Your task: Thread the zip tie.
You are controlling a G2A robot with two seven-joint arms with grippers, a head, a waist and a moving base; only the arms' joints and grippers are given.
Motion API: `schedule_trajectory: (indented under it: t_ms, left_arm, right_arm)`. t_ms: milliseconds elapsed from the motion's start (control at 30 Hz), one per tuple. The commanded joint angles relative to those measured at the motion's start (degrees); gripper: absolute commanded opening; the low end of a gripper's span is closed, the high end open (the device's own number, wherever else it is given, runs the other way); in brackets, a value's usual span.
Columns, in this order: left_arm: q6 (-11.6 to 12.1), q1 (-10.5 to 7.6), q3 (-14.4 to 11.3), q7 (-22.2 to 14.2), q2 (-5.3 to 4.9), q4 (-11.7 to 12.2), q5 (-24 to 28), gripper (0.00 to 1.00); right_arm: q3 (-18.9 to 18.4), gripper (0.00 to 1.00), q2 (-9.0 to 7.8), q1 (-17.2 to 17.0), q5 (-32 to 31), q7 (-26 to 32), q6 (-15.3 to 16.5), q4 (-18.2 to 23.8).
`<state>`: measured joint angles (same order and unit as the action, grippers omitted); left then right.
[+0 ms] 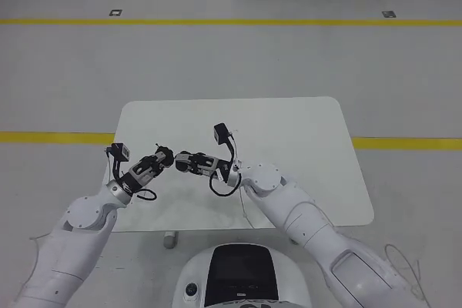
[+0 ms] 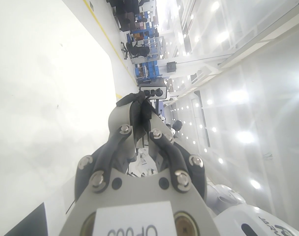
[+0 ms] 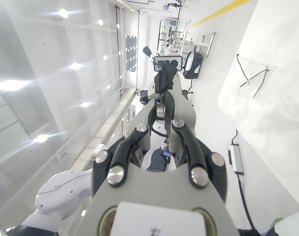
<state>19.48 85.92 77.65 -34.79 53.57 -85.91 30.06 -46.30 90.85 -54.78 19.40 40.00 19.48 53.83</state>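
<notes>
On the floor just off the desk's [image 1: 292, 138] near edge lies a flat white power adapter [image 3: 234, 158] with a black lead running from it. On the desk itself, by a rounded corner at its left edge, lies a clear plastic pouch [image 3: 257, 74] with a few loose black ties in it, well apart from both grippers. Farther off, a yellow floor line [image 1: 416, 143] passes behind the desk's far half.

Both arms come in over the near edge and meet tip to tip above the near left part of the desk, clear of its surface. The left arm crosses by the near left corner and angles inward. The right forearm lies across the near middle and points toward the left edge, with a black cable loop [image 1: 222, 189] hanging at its wrist.

The right gripper [image 1: 182, 162] has its fingers [image 3: 182, 104] closed on the zip tie [image 3: 167, 109]. Just beyond, the left gripper [image 1: 163, 158] faces it with its black pads pressed together on the strap's far end. A thin black tip pokes out past them in the left wrist view. Those pads cover the meeting point, so whether the tail sits in the head cannot be told. Behind each gripper, the other arm's wrist camera [image 3: 167, 62] blocks the line of sight.
</notes>
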Motion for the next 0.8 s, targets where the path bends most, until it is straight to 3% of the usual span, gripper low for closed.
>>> schedule_trajectory:
  t_ms: [0, 167, 267, 533, 567, 600, 633, 767]
  left_arm:
    - [0.0, 0.03, 0.1, -0.1, 0.08, 0.0, -0.1, 0.00]
    - [0.0, 0.07, 0.4, -0.3, 0.30, 0.0, -0.4, 0.00]
    - [0.0, 0.10, 0.5, -0.4, 0.42, 0.0, -0.6, 0.00]
    - [0.0, 0.16, 0.7, -0.4, 0.71, 0.2, -1.1, 0.00]
    - [0.0, 0.16, 0.7, -0.5, 0.73, 0.2, -1.3, 0.44]
    - [0.0, 0.16, 0.7, -0.6, 0.75, 0.3, -1.4, 0.95]
    - [0.0, 0.16, 0.7, -0.7, 0.77, 0.3, -1.5, 1.00]
    - [0.0, 0.15, 1.0, -0.3, 0.86, 0.7, -1.2, 1.00]
  right_arm:
    - [0.0, 0.11, 0.09, 0.1, 0.0, 0.1, 0.0, -0.1]
    - [-0.1, 0.08, 0.27, 0.0, -0.1, 0.2, 0.0, -0.3]
    - [-0.3, 0.00, 0.34, -0.1, -0.2, 0.1, 0.0, -0.5]
    - [-0.6, 0.00, 0.51, -0.1, -0.7, -0.1, 0.0, -1.0]
    - [-0.6, 0.00, 0.51, -0.1, -0.7, -0.2, 0.0, -1.1]
    - [-0.7, 0.00, 0.50, -0.1, -0.8, -0.2, 0.0, -1.2]
    - [-0.8, 0.00, 0.48, -0.1, -0.8, -0.2, 0.0, -1.2]
    - [-1.6, 0.00, 0.30, -0.3, -1.0, -0.2, 0.0, -1.1]
